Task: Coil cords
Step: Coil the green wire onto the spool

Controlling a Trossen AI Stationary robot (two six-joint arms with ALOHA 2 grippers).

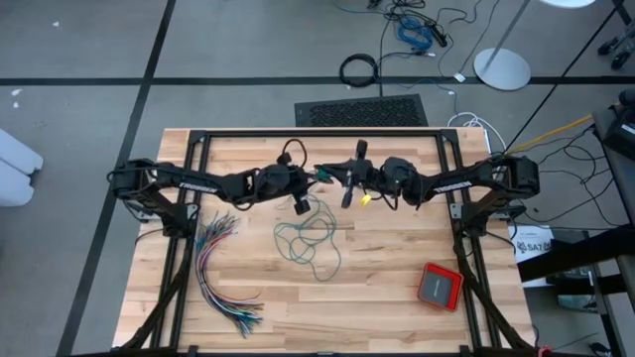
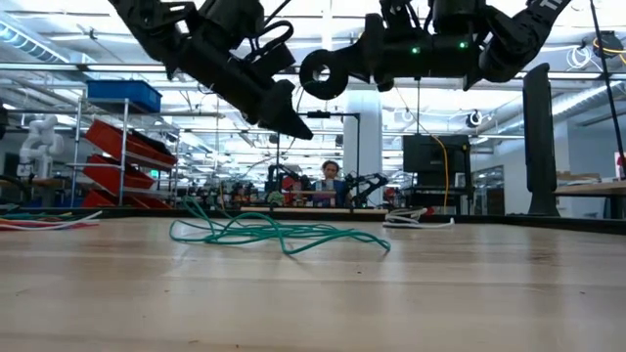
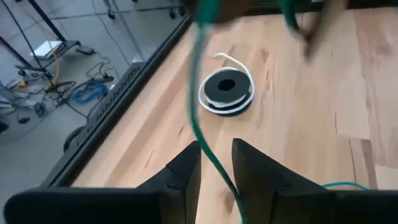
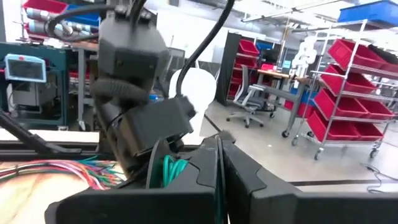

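Note:
The teal-green cord (image 1: 310, 238) lies in loose loops on the middle of the table, and one strand (image 3: 198, 106) rises from it to the two grippers, which meet above the table's far middle. My left gripper (image 3: 216, 149) is open, and the strand passes between its fingers; whether it touches them I cannot tell. My right gripper (image 4: 219, 142) faces it, shut on the teal cord. A black spool wound with white cord (image 3: 226, 92) lies flat on the table beyond my left gripper, with its white tail curling out. My right gripper pinches the teal cord between its two shut fingers; teal strands (image 4: 171, 171) show right beside them. The fingers lie about level and point toward the table's left. From there the cord runs slack down to the loops on the table.
A fanned bundle of many-coloured wires (image 1: 223, 273) lies at the near left. A red-orange box (image 1: 440, 286) sits at the near right. Black frame rails (image 1: 189, 198) run along the table's sides and far edge. Bare wood lies along the near edge.

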